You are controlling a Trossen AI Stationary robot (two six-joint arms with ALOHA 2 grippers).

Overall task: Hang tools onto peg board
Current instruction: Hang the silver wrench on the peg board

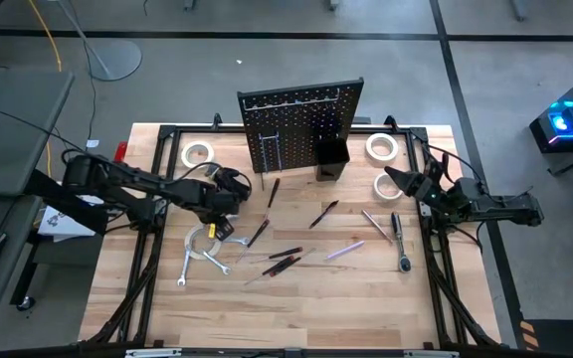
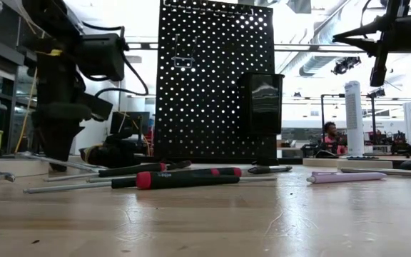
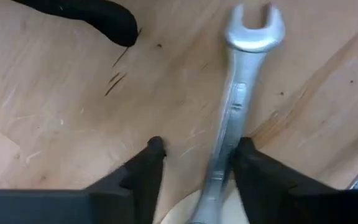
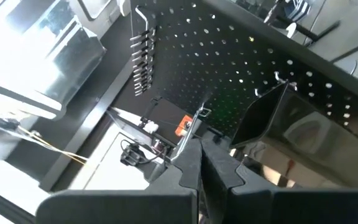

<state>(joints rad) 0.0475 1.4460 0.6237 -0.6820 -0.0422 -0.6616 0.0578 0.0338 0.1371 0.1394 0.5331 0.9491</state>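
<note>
Pale wooden desk [image 1: 296, 308], scratched, on grey floor; monitors and a seated person [image 2: 329, 135] beyond. Peg board [image 1: 301, 124] upright at far edge, tools [image 1: 286, 257] strewn mid-desk. Left gripper [image 3: 194, 155] spread astride a silver wrench [image 3: 244, 68] near left edge; right gripper [image 4: 201, 165] clenched, empty, near right edge.

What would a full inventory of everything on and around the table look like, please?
peg board: one, black, upright at the table's far edge
bin: one, black, on the board's front
tape rolls: four visible, white, three beside the board
wrenches: silver, near the left gripper
ratchet: one, silver, right side
screwdrivers: several, dark or red handles, table middle
purple tool: one, middle
left gripper: astride a wrench
right gripper: shut, raised right of the board
</note>
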